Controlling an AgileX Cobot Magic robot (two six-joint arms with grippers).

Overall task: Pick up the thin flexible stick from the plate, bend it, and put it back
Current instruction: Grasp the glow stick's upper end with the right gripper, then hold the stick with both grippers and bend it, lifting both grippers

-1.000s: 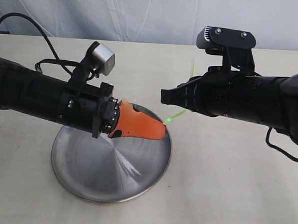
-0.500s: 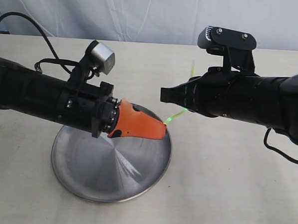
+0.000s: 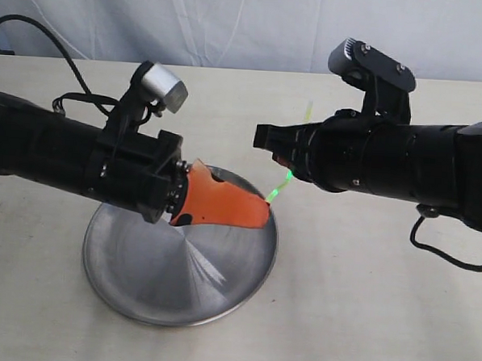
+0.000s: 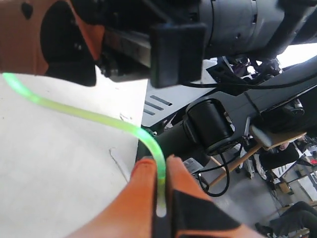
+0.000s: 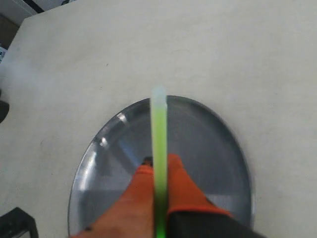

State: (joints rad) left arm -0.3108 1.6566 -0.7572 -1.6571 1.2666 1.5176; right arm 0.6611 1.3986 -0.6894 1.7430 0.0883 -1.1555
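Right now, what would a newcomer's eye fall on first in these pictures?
The bright lime-green thin flexible stick stands out first, arched in mid-air between the two arms. The left end effector and the right end effector each pinch it, meeting over the right side of the exterior view's scene centre. Beneath them the shiny steel plate gleams on the beige table.

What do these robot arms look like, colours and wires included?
The left arm and right arm are thick black tubes trailing black cables. The left gripper has orange wedge fingers; the right gripper looks mostly black. A silver camera tops the left wrist.
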